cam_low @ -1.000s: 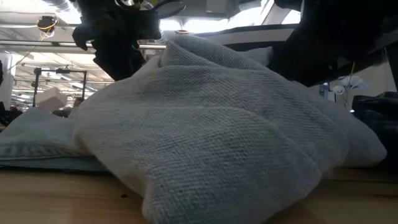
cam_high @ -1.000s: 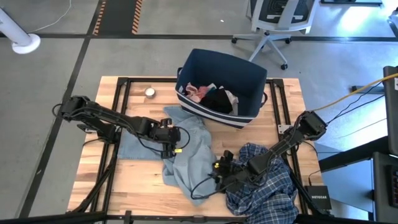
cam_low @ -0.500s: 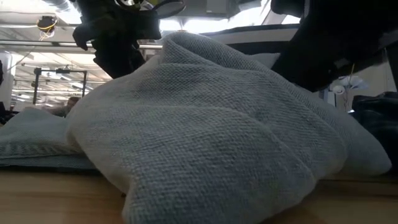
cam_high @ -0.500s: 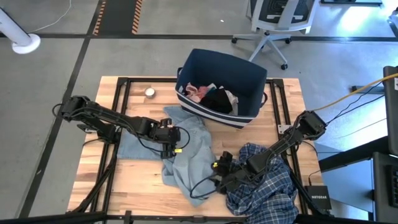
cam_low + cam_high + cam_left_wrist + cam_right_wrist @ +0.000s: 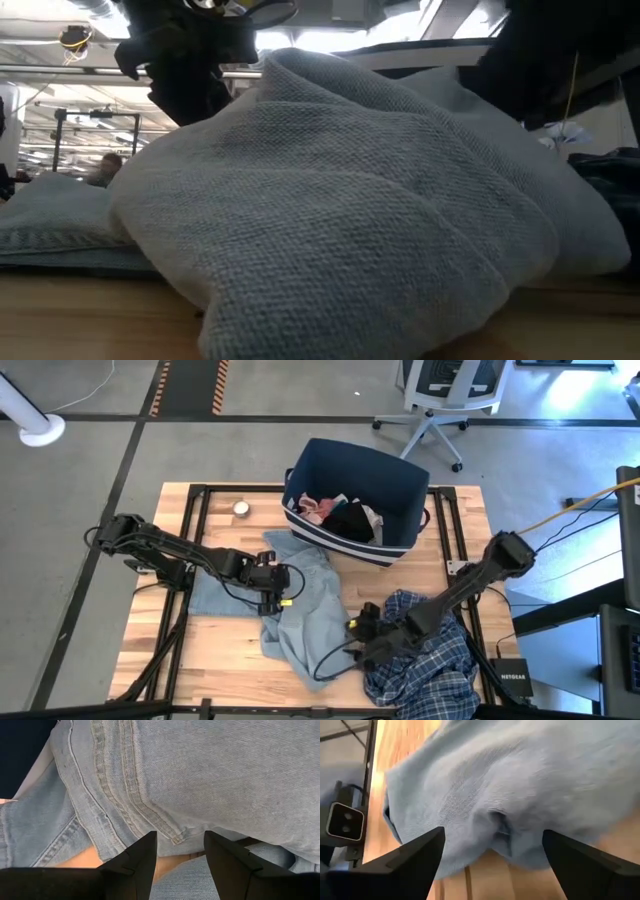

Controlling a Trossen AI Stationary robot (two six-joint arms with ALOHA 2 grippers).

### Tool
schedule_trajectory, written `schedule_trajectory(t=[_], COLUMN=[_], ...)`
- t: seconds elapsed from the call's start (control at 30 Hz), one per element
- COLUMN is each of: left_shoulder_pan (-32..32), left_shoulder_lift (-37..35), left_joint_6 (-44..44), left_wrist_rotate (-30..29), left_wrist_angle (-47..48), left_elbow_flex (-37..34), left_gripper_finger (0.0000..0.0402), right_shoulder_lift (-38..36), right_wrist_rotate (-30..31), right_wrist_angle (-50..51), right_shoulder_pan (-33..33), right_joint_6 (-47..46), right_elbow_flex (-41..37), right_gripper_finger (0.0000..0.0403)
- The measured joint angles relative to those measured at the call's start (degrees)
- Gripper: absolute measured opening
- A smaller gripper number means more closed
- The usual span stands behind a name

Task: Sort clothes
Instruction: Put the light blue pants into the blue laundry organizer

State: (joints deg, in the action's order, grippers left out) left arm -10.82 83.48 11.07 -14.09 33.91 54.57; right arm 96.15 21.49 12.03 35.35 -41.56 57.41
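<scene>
Both of my grippers sit low over the light blue denim [image 5: 305, 610] at the middle of the high view. On the right, my right gripper [image 5: 352, 643] hangs at the lower centre with its fingers spread wide and nothing between them — in its wrist view a rumpled fold of denim [image 5: 520, 795] lies ahead of the parted fingers [image 5: 410, 857], bare wood showing beneath. My left gripper [image 5: 287, 586] rests left of centre on the denim's upper part; its fingers [image 5: 137, 860] stand apart, tips at a stitched seam of the garment [image 5: 150, 780], not pinching it.

Outward from there, the denim sprawls from the centre toward the lower middle of the table [image 5: 225, 650]. Just right of it, at the lower right, lies the blue-white plaid shirt [image 5: 425, 655], under my right arm. Above, at upper centre, the navy fabric bin [image 5: 400, 485] holds pink [image 5: 315, 508], black [image 5: 350, 520] and white pieces. A small round object [image 5: 241, 509] sits at the table's upper left.
</scene>
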Motion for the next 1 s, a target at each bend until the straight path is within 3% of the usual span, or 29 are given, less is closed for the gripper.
schedule_trajectory(t=[0.27,0.4,0.67,1.0], left_shoulder_pan=[0.0,0.0,-0.4,-1.3], left_shoulder_lift=[0.0,0.0,0.0,0.0], left_joint_6=[0.0,0.5,0.6,0.7], left_wrist_rotate=[0.0,0.1,0.4,0.5], left_wrist_angle=[0.1,0.1,0.0,-0.1], left_elbow_flex=[0.0,0.0,0.0,0.0], left_gripper_finger=[0.0158,0.0158,0.0158,0.0158], right_shoulder_lift=[-3.7,-0.4,4.7,3.2], right_wrist_rotate=[6.0,6.3,-0.1,-5.2], right_wrist_angle=[11.3,8.9,-9.0,-7.2], right_shoulder_pan=[1.0,0.1,-0.2,-0.1], right_joint_6=[-5.8,-6.0,3.8,2.5], right_elbow_flex=[0.1,0.0,0.0,0.0], right_gripper_finger=[0.0351,0.0351,0.0351,0.0351])
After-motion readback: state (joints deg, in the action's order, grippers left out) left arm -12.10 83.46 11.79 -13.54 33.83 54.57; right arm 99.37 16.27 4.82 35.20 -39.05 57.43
